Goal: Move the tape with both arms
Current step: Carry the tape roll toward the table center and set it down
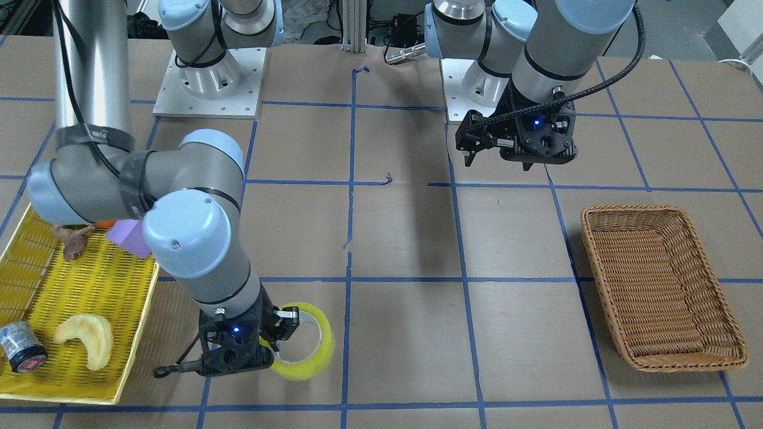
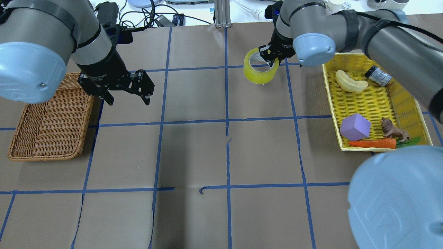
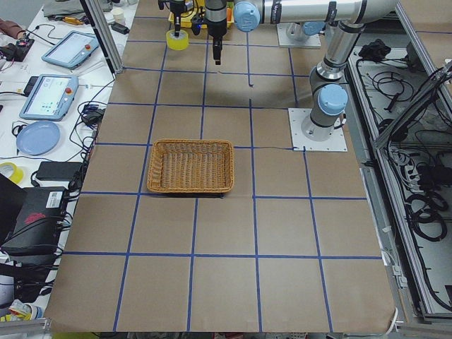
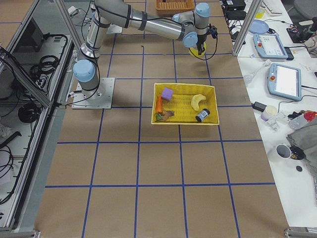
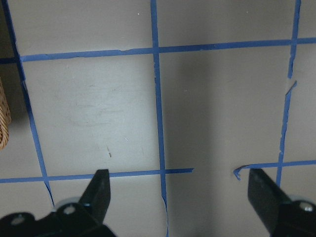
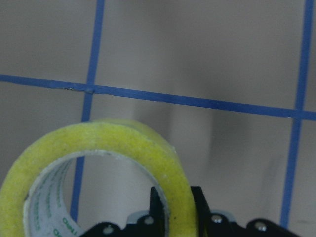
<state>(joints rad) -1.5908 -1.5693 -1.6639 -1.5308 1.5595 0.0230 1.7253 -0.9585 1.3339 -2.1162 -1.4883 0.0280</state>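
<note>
right gripper [image 2: 269, 57] pinches the wall of the tape [image 2: 258, 76], one finger inside the ring and one outside | tape hangs tilted over the table [image 2: 193, 152], near the yellow tray [image 2: 332, 103] – not in it | left gripper [image 2: 128, 97] is wide open with nothing in it, up above the table beside the wicker basket [image 2: 52, 117]

Right arm [image 1: 197, 262] and left arm [image 1: 551, 47] are showing silver-grey tubes with light blue joint caps [image 1: 185, 232], a small screw sitting in one cap. Black straps [image 1: 95, 137] are wrapping the right arm, and a black ribbed cable [image 1: 602, 89] is running along the left. Black right gripper [image 2: 268, 58] and left gripper [image 2: 128, 97] are each glowing a blue light. White square base plates [image 1: 173, 101] are carrying rim screws.
</note>
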